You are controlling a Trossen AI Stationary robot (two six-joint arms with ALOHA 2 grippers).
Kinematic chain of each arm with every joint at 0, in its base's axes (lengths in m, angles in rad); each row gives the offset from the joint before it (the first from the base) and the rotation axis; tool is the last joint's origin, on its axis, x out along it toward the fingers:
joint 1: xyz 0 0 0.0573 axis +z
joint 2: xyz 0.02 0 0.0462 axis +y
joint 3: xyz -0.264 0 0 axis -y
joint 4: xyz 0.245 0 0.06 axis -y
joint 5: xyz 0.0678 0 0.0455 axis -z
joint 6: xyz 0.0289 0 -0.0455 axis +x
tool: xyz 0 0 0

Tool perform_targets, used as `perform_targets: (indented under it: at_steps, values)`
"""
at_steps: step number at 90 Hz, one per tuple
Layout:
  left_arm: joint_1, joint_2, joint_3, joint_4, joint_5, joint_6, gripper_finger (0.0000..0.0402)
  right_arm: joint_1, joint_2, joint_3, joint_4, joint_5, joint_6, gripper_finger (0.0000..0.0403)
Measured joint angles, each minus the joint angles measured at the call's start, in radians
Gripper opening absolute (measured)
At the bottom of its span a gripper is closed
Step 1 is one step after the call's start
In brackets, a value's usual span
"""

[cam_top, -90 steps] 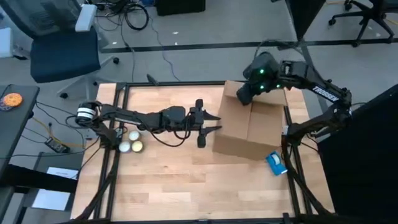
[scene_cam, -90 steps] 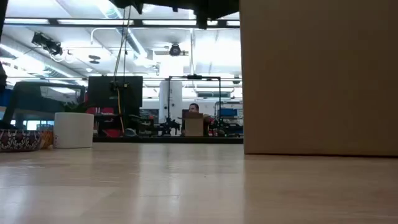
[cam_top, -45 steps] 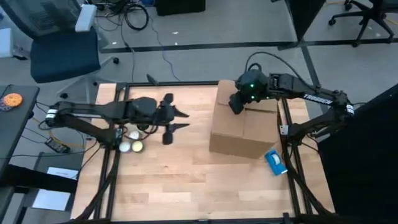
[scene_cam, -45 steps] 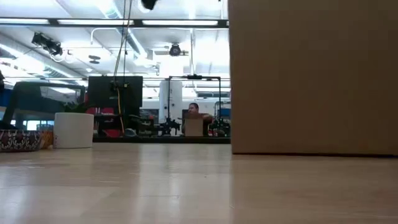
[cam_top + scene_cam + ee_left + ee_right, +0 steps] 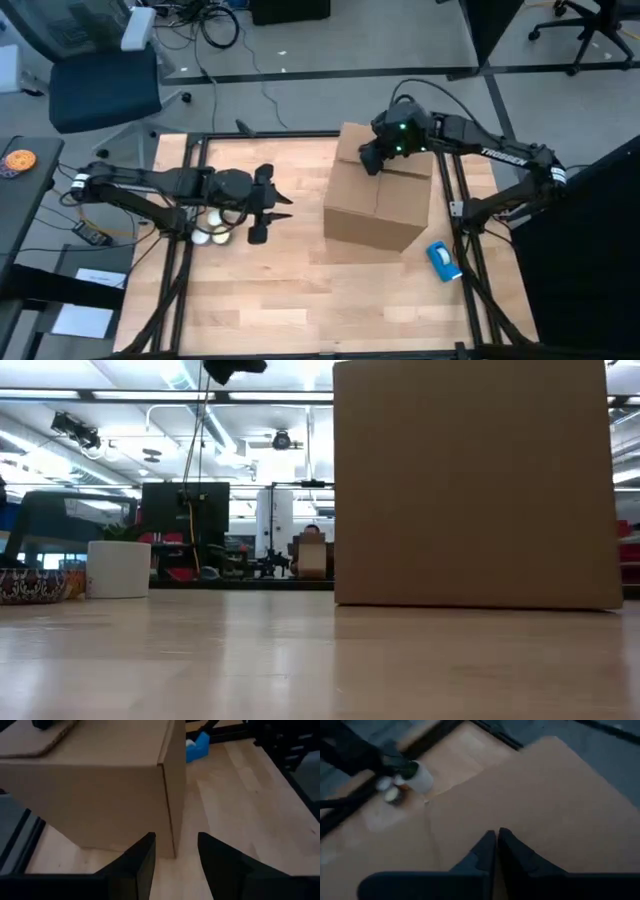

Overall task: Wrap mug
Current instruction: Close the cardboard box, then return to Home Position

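Note:
A brown cardboard box stands on its bottom on the wooden table, right of centre; it fills the low view's right side. My right gripper is shut, its fingertips on the box's top. My left gripper hangs open left of the box, pointing at the box's upright corner edge, clear of it. The white mug stands upright at the table's left side, untouched. My right gripper presses its shut fingertips down on the box's flat top, near the middle of that top. The fingers come from above, slanting from the table's right. The box stays upright, its bottom on the table.
A blue tape dispenser lies right of the box near the table's right rail. Small pale balls and a patterned bowl sit by the mug at the left. Bare wood spreads across the near half of the table.
My right gripper has gone toward the table's left edge with its tips on the box top, and the box has slid left along the table, staying upright. My left gripper has drawn back toward the left edge, away from the box, still open.

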Motion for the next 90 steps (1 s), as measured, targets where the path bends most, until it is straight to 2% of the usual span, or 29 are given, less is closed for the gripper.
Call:
perform_targets:
  at_steps: [17, 41, 51, 64, 80, 90]
  values:
    - [-0.048, -0.101, 0.004, 0.077, 0.001, 0.027, 0.0131, 0.141, -0.122, 0.0, 0.097, -0.058, -0.203, 0.0001]
    - [-0.072, -0.191, 0.004, 0.094, 0.0, 0.0, 0.0131, 0.426, -0.218, 0.003, 0.105, -0.036, -0.195, 0.0]
    - [-0.071, -0.192, 0.004, 0.121, 0.0, 0.0, 0.0131, 0.521, -0.217, -0.013, 0.107, -0.029, -0.129, 0.0]
    - [-0.071, -0.174, 0.004, 0.176, 0.0, 0.0, 0.0131, 0.613, -0.214, -0.105, 0.11, -0.027, -0.163, 0.0]
    - [-0.069, -0.162, 0.004, 0.214, -0.015, 0.003, 0.0131, 0.679, -0.21, -0.303, 0.172, 0.156, -0.13, 0.0]
    - [-0.066, -0.178, 0.004, 0.208, -0.045, -0.008, 0.0131, 0.708, -0.238, -0.396, 0.289, 0.156, -0.119, 0.0]
